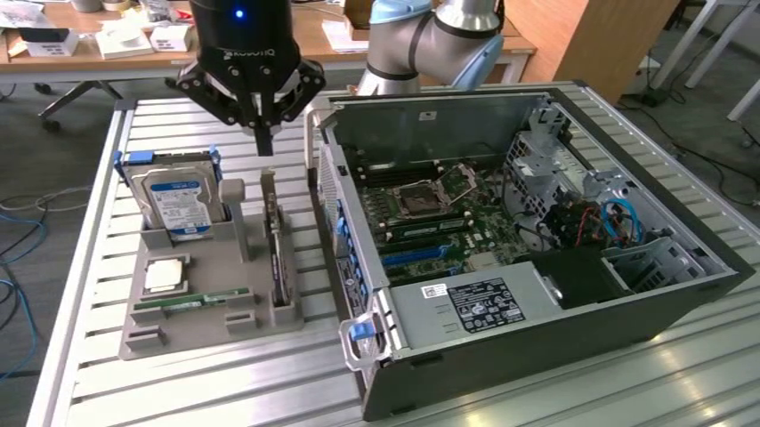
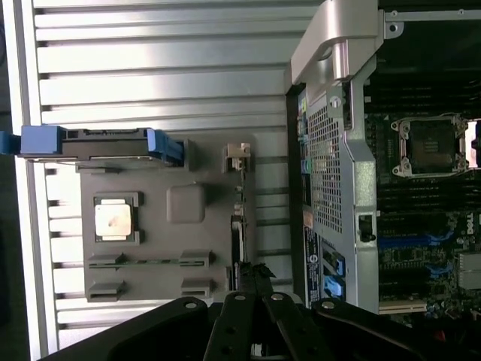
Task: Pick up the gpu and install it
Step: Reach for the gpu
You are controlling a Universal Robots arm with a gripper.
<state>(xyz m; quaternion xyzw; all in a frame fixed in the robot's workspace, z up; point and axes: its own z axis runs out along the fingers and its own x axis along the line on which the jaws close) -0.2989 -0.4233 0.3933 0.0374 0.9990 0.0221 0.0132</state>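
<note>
The gpu (image 1: 276, 245) is a thin dark card standing on its long edge in a slot of the grey holder tray (image 1: 202, 334), at the side closest to the computer case. From the wrist camera the gpu (image 2: 239, 226) is an edge-on dark strip. My gripper (image 1: 263, 147) hangs above the card, fingers shut and pointing down, with nothing held. In the wrist view the gripper (image 2: 259, 274) has its tips together over the card's edge, a gap still between them and the card.
The tray also carries a silver hard drive (image 1: 178, 200) with blue rails, a CPU (image 1: 164, 274) and a green RAM stick (image 1: 190, 302). The open computer case (image 1: 535, 231) lies on the exterior view's right, its motherboard (image 1: 440, 222) exposed. All rest on a slatted metal table (image 1: 214, 382).
</note>
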